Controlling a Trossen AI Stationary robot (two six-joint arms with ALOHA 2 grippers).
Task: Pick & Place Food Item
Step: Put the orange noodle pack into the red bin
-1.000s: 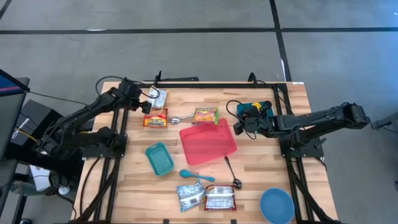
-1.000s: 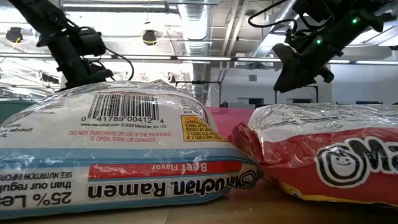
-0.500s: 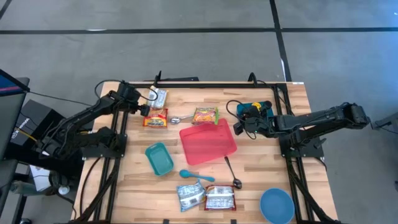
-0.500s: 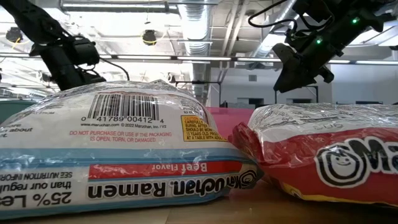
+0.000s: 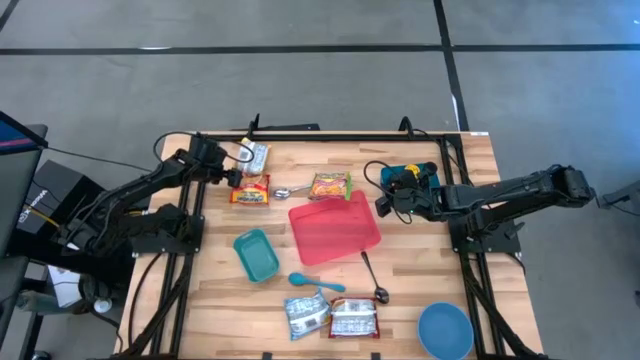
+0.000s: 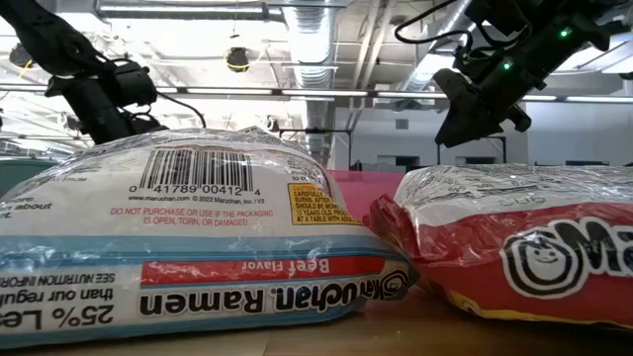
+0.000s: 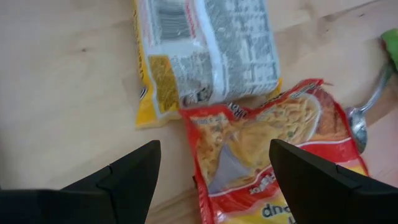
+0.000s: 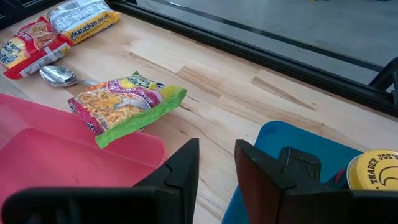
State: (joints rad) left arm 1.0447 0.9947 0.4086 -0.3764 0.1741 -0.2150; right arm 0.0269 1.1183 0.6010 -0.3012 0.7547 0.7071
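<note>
A red noodle packet [image 7: 267, 155] lies flat on the wood at the table's far left, also seen in the high view [image 5: 250, 190]. Its far end touches a yellow and silver packet [image 7: 205, 56]. My left gripper [image 7: 214, 146] hangs open a little above the red packet's left part, tilted down, with one finger on either side of it and touching nothing. In the high view my left gripper [image 5: 234, 176] is at the packet's far left corner. My right gripper [image 8: 216, 152] waits just beyond the pink tray's right edge [image 5: 375, 215], narrowly open with nothing between its fingers.
A metal spoon [image 5: 288, 191] and a green-edged noodle packet [image 5: 329, 185] lie right of the red packet. A blue box [image 5: 410, 177] holding a can is at the far right. Toward the near edge are a teal dish [image 5: 256, 254], a blue spoon [image 5: 315, 283], two ramen packs [image 5: 330, 317] and a blue bowl [image 5: 445, 330].
My left gripper has sunk toward the red packet and drifted slightly toward the table's near edge, staying open. My right arm has kept still.
</note>
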